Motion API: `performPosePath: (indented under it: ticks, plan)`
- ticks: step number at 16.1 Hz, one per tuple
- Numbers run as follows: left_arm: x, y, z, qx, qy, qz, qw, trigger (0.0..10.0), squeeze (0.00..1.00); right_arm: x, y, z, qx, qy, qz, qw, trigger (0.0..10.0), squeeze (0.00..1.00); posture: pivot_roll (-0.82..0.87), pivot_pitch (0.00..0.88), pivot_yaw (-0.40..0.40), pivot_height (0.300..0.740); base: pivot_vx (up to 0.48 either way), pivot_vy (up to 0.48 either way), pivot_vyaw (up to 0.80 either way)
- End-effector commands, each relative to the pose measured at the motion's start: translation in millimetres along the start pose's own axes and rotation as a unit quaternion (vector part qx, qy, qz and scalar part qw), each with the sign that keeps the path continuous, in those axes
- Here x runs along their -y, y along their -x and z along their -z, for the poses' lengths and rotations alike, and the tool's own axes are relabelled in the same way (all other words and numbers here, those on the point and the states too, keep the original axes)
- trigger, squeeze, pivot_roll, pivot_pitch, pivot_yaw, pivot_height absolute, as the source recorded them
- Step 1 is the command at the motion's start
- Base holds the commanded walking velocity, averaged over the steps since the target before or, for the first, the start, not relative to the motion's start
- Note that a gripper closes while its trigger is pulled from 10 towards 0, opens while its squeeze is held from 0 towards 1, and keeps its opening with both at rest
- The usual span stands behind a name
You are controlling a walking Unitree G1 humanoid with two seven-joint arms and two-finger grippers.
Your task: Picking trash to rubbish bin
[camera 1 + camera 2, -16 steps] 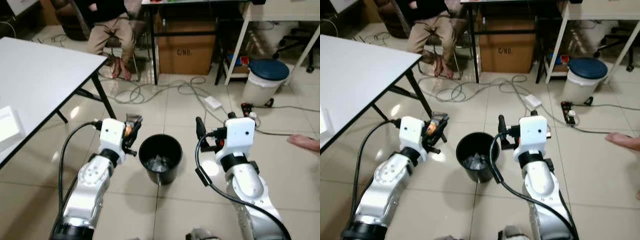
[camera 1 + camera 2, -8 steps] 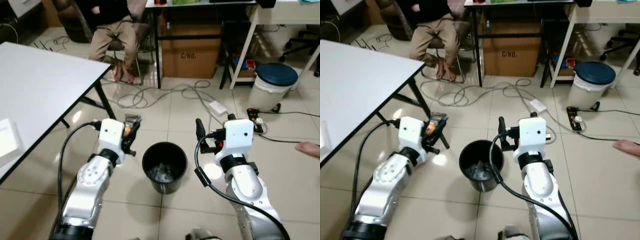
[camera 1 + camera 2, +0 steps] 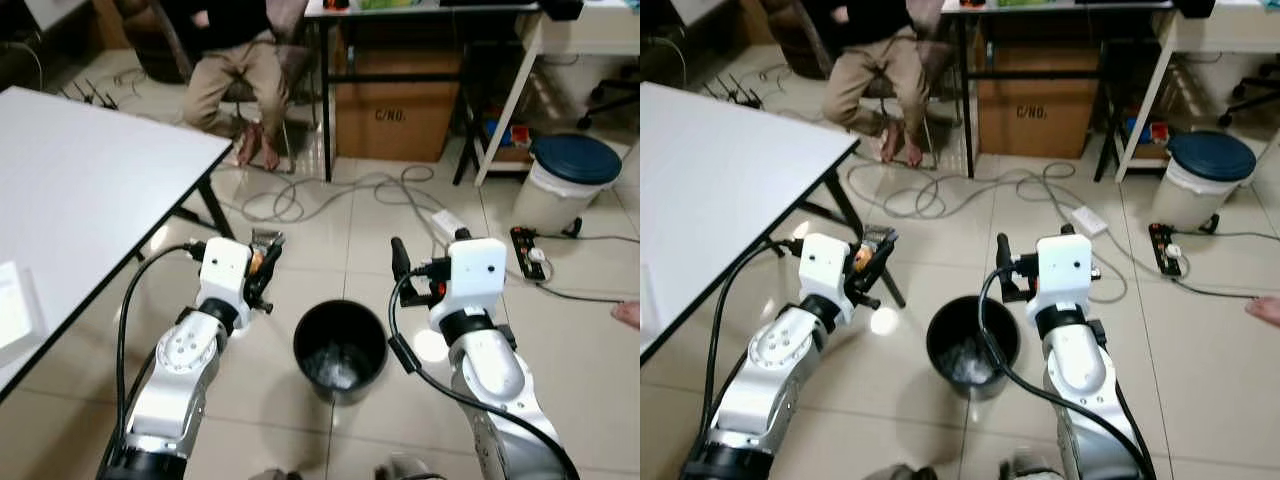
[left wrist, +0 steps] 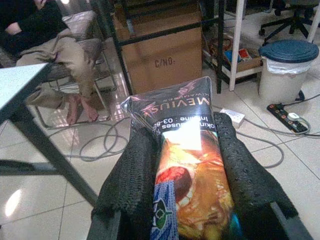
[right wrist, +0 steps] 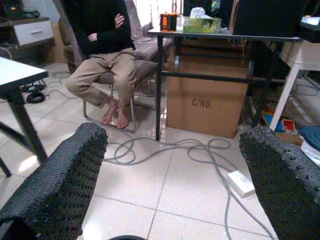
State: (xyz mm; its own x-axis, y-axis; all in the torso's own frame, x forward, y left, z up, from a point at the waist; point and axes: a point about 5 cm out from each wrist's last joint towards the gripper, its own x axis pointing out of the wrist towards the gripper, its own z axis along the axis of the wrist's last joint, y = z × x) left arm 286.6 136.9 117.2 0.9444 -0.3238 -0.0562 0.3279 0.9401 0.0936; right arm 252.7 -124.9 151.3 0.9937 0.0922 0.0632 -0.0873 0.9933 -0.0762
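My left gripper [image 3: 263, 262] is shut on a cigarette pack [image 4: 186, 150], dark on top with an orange picture, held level above the floor to the left of the bin. The black rubbish bin [image 3: 340, 350] stands on the tiles between my two arms, with crumpled trash at its bottom. On the bin's right side, my right gripper [image 5: 175, 175] is open and empty, its fingers pointing forward above the floor.
A white table [image 3: 80, 190] with a black leg stands at the left. A person [image 3: 235, 70] sits on a chair ahead. Cables [image 3: 340, 190] and a power strip [image 3: 450, 222] lie on the floor. A cardboard box [image 3: 392, 110] and a blue-lidded bin [image 3: 565, 175] stand behind.
The camera has shifted, so the black bin sits lower and slightly further right in view. Both arms hold the same pose; the left gripper still grips the pack.
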Motion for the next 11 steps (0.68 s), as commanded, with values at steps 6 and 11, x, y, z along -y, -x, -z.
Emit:
performPosePath:
  ticks: [6,11]
  plan:
    - [4.8,-0.8,-0.1,-0.002,-0.001,0.01,1.0,10.0,0.0,3.4,0.5,-1.8,0.004,0.006,0.007,1.0,10.0,0.0,-0.11,0.146,0.078,0.74,0.362,0.0,0.0]
    - [6.9,-0.9,-0.2,-0.001,-0.001,0.013,1.0,10.0,0.0,4.1,0.4,-1.4,0.003,0.007,0.007,1.0,10.0,0.0,-0.11,0.148,0.075,0.74,0.331,0.0,0.0]
